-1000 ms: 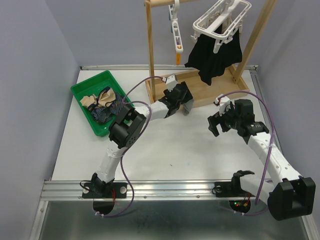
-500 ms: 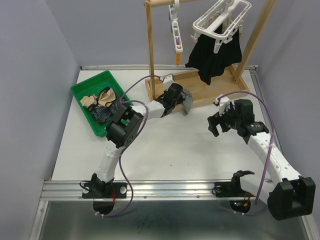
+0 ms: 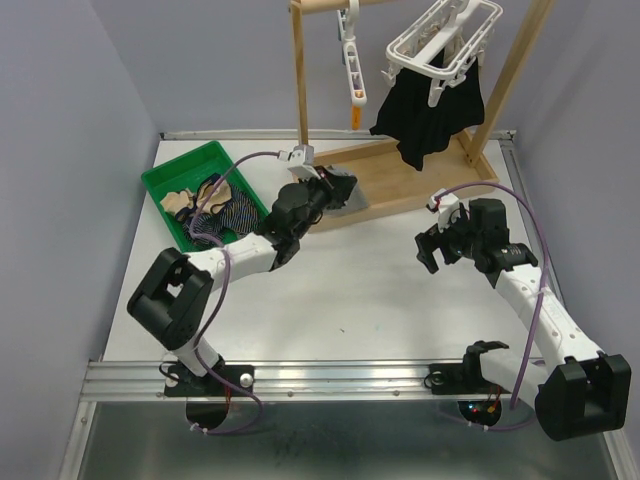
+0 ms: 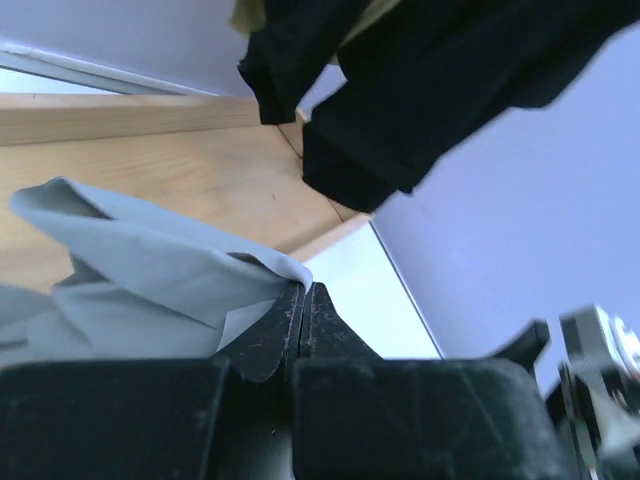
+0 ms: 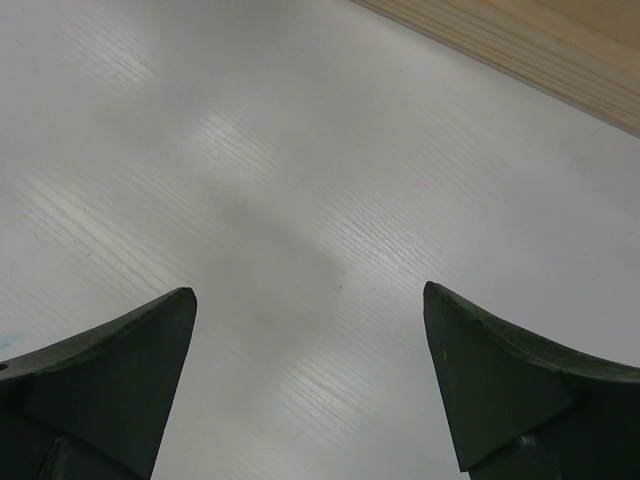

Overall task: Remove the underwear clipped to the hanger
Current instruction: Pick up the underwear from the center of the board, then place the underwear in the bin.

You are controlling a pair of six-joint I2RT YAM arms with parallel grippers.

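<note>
Black underwear (image 3: 430,112) hangs clipped to the white clip hanger (image 3: 442,38) on the wooden rack; its lower edge also shows in the left wrist view (image 4: 440,90). A grey underwear piece (image 4: 150,265) hangs above the rack's wooden base (image 3: 405,180), and my left gripper (image 4: 303,292) is shut on its edge. From above, that gripper (image 3: 338,192) sits at the base's left end with the grey cloth (image 3: 352,200) beside it. My right gripper (image 3: 432,250) stands open over the bare white table, its fingers (image 5: 110,370) wide apart with nothing between them (image 5: 310,300).
A green bin (image 3: 166,181) at the left holds navy striped underwear (image 3: 228,213) and a tan piece (image 3: 180,201). A second white clip strip (image 3: 350,60) hangs from the rack's top bar. The rack's wooden uprights (image 3: 300,80) stand just behind my left gripper.
My left gripper has shut on the grey underwear. The left arm has folded down to the left, and the gripper with the cloth has risen above the wooden base. The right arm is still.
</note>
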